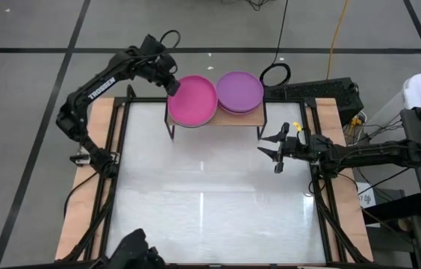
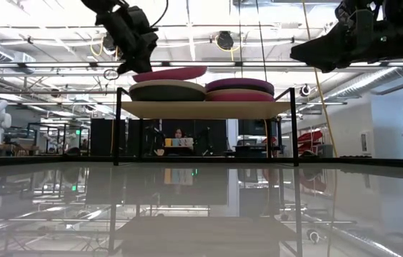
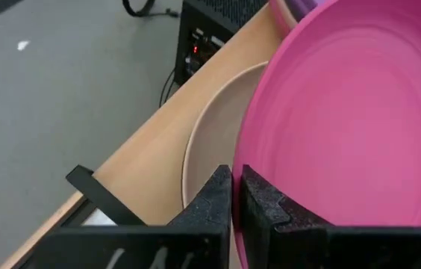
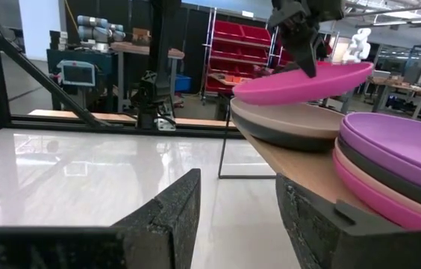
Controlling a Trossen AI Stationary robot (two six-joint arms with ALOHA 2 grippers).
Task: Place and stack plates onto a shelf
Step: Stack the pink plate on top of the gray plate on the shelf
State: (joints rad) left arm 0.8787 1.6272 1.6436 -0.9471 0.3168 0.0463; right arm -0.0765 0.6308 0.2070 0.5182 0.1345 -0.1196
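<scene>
The light-wood shelf point(image 1: 233, 118) stands at the table's far edge with two stacks of plates on it. The right stack point(image 4: 390, 161) has a purple plate point(image 1: 239, 91) on top, with black, beige-pink and magenta plates below it. The left stack is a beige plate point(image 4: 292, 118) on a dark one. My left gripper point(image 1: 172, 86) is shut on a magenta plate point(image 1: 192, 100) just over the left stack. My right gripper point(image 1: 276, 155) hangs open above the table, in front of the shelf's right end, touching nothing. My left gripper pinches the magenta plate's rim point(image 3: 239, 149) at its far left side between the two fingers, one finger point(image 3: 263, 205) on the upper face and one beneath. The fingers slant down from the far left. The plate point(image 2: 169, 73) is tilted, its free right side higher. I cannot tell whether its low side touches the beige plate.
The white tabletop point(image 1: 210, 194) lies bare in front of the shelf. Wooden strips point(image 1: 83, 202) and black rails run along both sides. A black cable loop point(image 1: 275, 73) and a dark box point(image 1: 322, 91) sit behind the shelf. A person point(image 2: 178, 137) shows far off in the room.
</scene>
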